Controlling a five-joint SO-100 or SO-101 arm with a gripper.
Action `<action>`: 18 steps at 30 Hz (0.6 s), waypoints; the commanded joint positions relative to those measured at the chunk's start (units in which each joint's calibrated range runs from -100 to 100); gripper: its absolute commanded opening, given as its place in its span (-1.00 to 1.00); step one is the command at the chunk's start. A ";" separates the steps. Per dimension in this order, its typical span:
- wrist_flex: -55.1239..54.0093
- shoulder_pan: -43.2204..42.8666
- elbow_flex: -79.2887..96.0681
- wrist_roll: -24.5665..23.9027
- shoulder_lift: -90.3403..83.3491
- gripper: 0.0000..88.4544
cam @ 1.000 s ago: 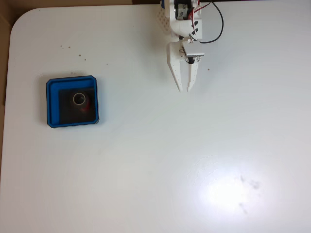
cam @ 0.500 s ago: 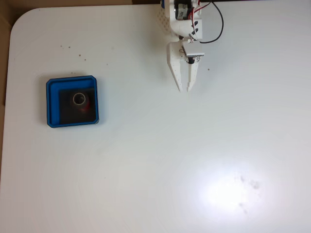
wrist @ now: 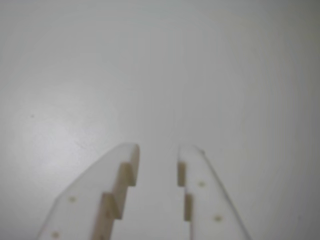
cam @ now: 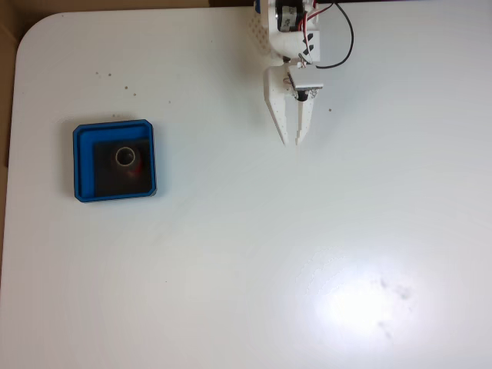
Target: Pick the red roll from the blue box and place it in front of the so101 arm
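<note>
Red roll (cam: 127, 161) is seen standing inside the blue box (cam: 83, 164) at the left of the table (cam: 246, 261) in the fixed view, well apart from the gripper (cam: 293, 141), which is at the top centre just below the so101 arm (cam: 296, 38). The jaws are held narrowly apart with nothing between them; in the wrist view a slim gap is shown between the fingertips (wrist: 131, 152) over bare white table.

The step in hand is judged to be the reach toward the box, with no part of the pick yet done. For it to be done well, the jaws would need to be widened before descent, the gripper carried left across the table and centred over the roll, and the raised rim of the box cleared. One finger could be set inside the pale core and one outside, or the ring could be spanned whole; either way the box could be nudged if a wall is struck.

The roll is small against the box: a pale grey ring is seen from above, a dark face around it, and a patch of red at its lower right side, on the black floor.
</note>
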 commanded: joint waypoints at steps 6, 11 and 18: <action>-1.46 -0.02 0.81 0.25 -3.33 -0.97; -1.46 1.16 0.63 -0.10 -3.33 -0.97; -1.46 13.17 0.63 0.34 -3.33 -0.97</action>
